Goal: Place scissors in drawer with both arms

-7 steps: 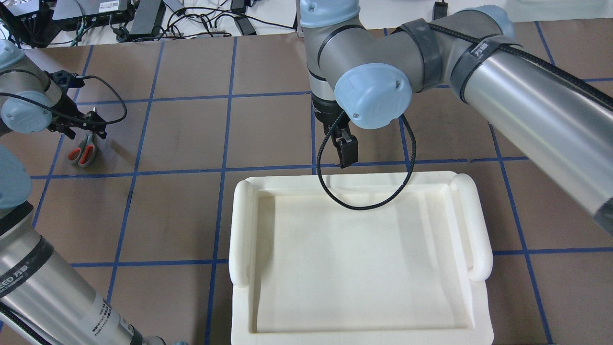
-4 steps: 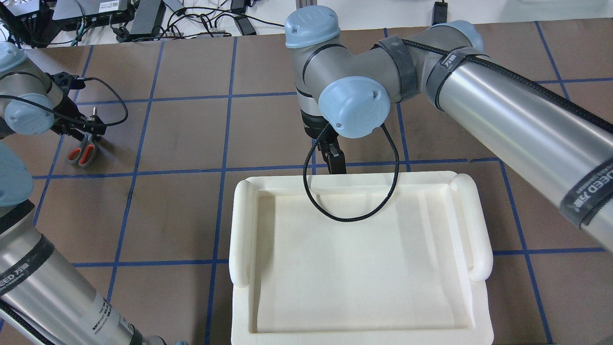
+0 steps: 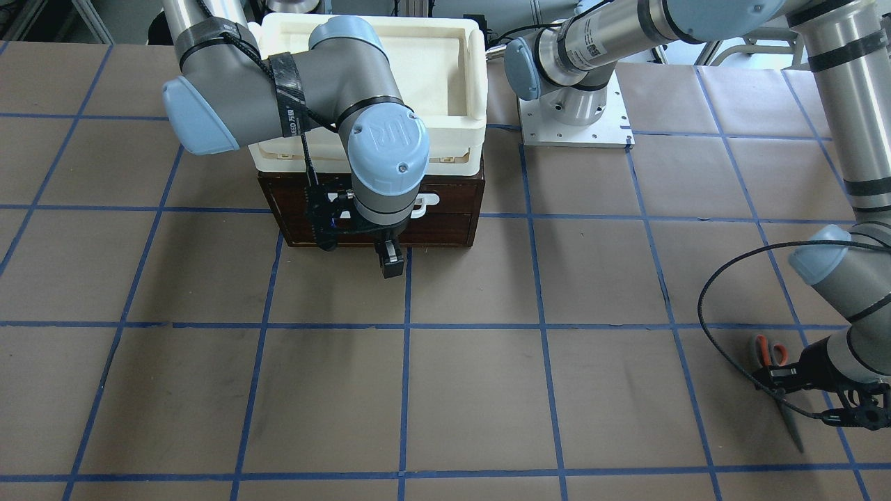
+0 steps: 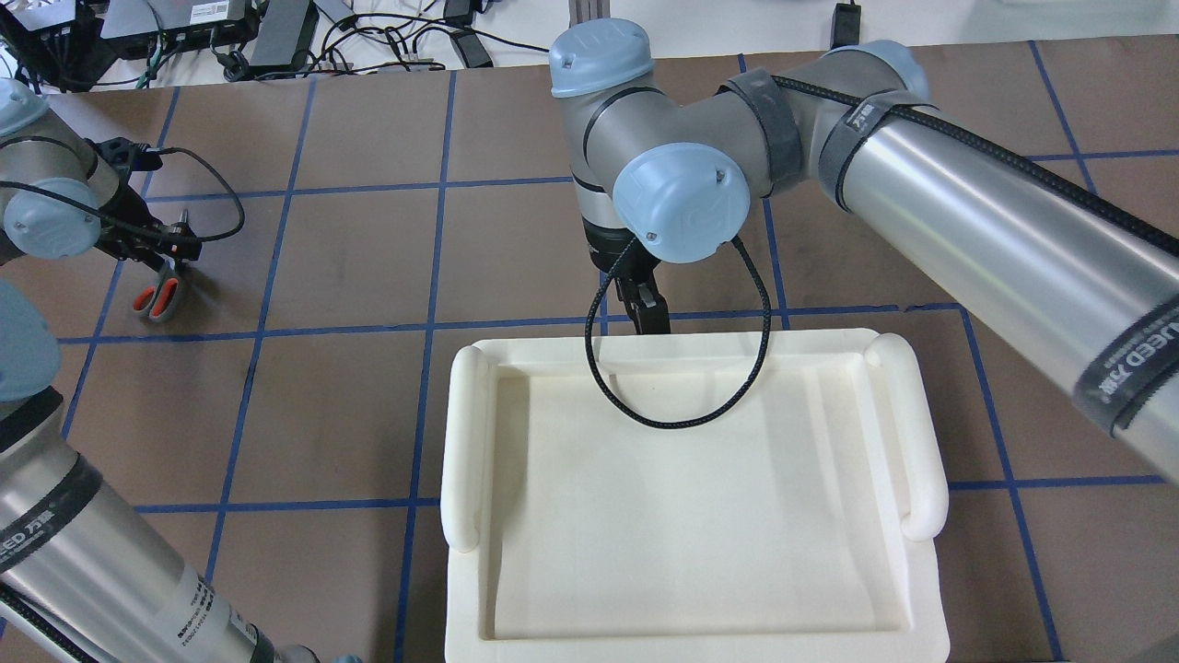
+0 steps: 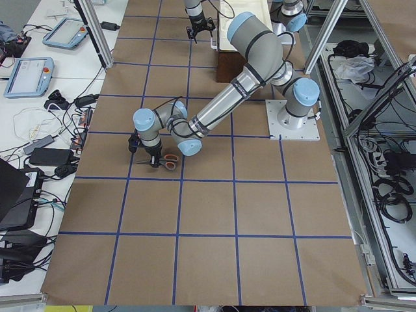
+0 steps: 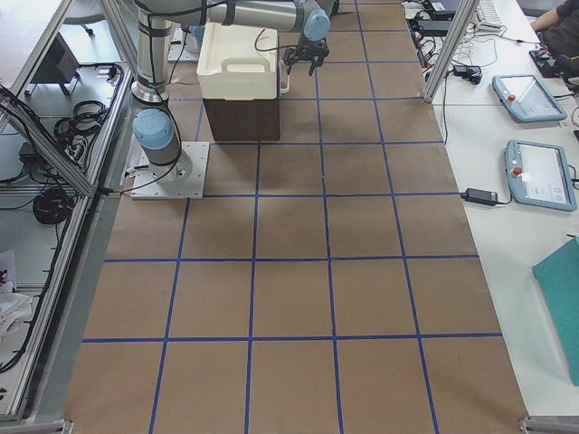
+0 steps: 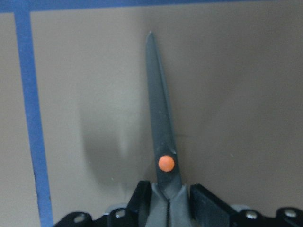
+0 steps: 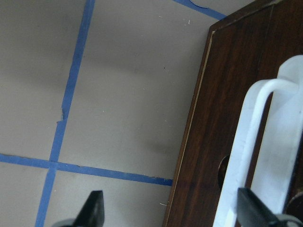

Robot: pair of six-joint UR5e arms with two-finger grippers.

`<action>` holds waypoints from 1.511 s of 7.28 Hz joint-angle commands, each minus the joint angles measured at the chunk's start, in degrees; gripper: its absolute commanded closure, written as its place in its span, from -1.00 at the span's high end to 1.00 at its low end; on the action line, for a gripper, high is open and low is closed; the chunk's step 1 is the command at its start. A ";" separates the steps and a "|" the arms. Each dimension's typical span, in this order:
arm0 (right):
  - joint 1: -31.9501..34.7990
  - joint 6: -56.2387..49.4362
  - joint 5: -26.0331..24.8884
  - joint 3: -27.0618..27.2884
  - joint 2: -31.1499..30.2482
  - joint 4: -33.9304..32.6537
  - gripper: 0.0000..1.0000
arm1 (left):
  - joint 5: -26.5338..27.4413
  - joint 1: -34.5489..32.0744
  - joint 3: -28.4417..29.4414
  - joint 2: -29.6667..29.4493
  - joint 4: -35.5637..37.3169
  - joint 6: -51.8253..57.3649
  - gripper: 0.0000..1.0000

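The scissors (image 4: 155,296) lie flat on the brown table at the robot's far left, with their orange-red loops towards the robot; they also show in the front view (image 3: 769,350). My left gripper (image 4: 170,253) is down on them. In the left wrist view the black fingers (image 7: 208,203) press both sides of the scissors (image 7: 161,132) just behind the orange pivot dot. The dark brown drawer (image 3: 445,223) is closed under a white tray (image 4: 691,506). My right gripper (image 3: 390,263) hangs open in front of the drawer face (image 8: 222,94), with the white bar handle (image 8: 246,142) between its fingertips (image 8: 251,208).
The white tray (image 3: 473,76) sits on top of the drawer cabinet. A black cable loop (image 4: 682,414) hangs from the right wrist over the tray's far rim. Cables and electronics (image 4: 230,28) line the far table edge. The left arm's base plate (image 3: 574,111) stands beside the cabinet.
My right arm has swung left and lowered its gripper closer to the drawer front, then held still. The left gripper and the scissors have hardly moved.
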 commanded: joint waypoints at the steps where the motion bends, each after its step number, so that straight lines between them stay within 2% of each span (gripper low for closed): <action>1: -0.05 -0.07 0.11 -0.05 -0.02 1.13 1.00 | -0.02 0.00 -0.04 0.95 -0.22 0.12 -0.78; 3: -0.05 -0.07 0.45 -0.05 -0.02 1.31 1.00 | -0.02 0.00 -0.04 1.04 -0.22 0.12 -0.78; 4: -0.05 -0.07 2.89 -0.05 0.06 1.22 1.00 | -0.02 0.00 -0.04 1.48 -0.22 0.21 -0.79; 5: -0.05 -0.07 3.09 0.04 -0.02 1.57 1.00 | -0.11 -0.09 -0.04 2.53 -0.31 0.30 -0.79; 7: -0.05 -0.59 2.92 0.13 0.06 2.54 1.00 | -0.28 -1.31 0.66 6.38 -6.43 1.53 -0.79; 9: -0.05 -0.77 2.92 0.22 0.33 2.80 1.00 | -0.64 -5.16 0.66 14.88 -14.52 1.61 -0.79; 10: -0.05 -0.77 2.83 0.22 0.76 2.80 1.00 | -0.29 -7.53 0.66 19.10 -19.25 5.62 -0.80; 11: -0.05 -0.77 2.74 0.22 1.20 2.71 1.00 | -0.81 -8.86 0.75 23.76 -21.56 14.27 -0.81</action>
